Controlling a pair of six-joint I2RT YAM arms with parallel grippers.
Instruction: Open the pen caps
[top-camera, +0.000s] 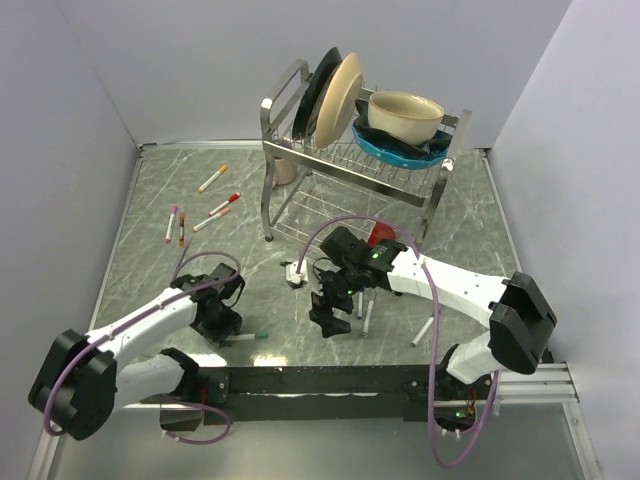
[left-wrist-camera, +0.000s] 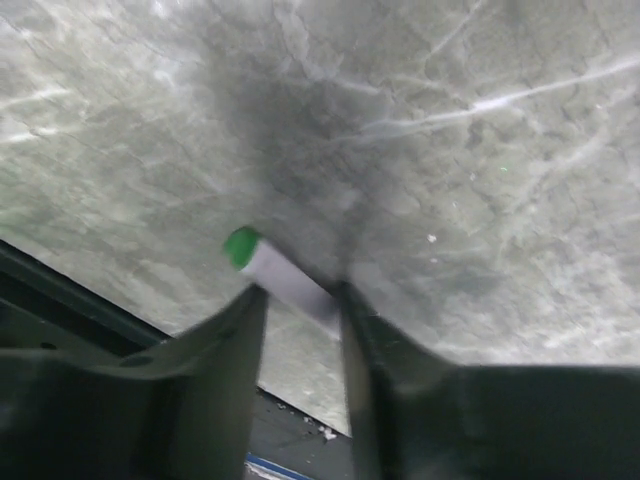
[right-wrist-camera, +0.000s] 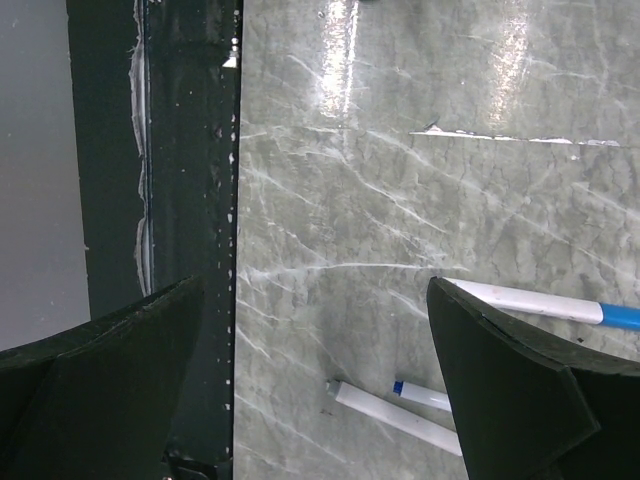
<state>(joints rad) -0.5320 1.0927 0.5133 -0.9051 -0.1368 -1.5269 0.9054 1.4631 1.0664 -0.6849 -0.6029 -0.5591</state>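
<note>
Left gripper: down at 7 o'clock in the top view, right by the near rail. It's got one finger on each side of a white barrel. They look like they're touching it, but I can't tell if it's properly clamped.
Green cap: sits on the end of that barrel, poking out past the fingers toward 3 o'clock. It's on, not pulled.
Right gripper: around 6 o'clock, jaws spread wide with nothing between them.
Pens by the right gripper: three pieces show in its wrist view. One has a blue cap, one is a plain white barrel whose end might be bare, and one is a short blue-tipped bit. They're too half-hidden to call.
Far-left bunch, 10 to 11 o'clock: five pens, including a yellow cap, a red cap and a pink cap, all on.
Dish rack: at 12 o'clock, holding two plates, one bowl and one blue dish.
Progress: early days, I reckon. No cap is clearly off, and the green one looks like the one being worked on.
</note>
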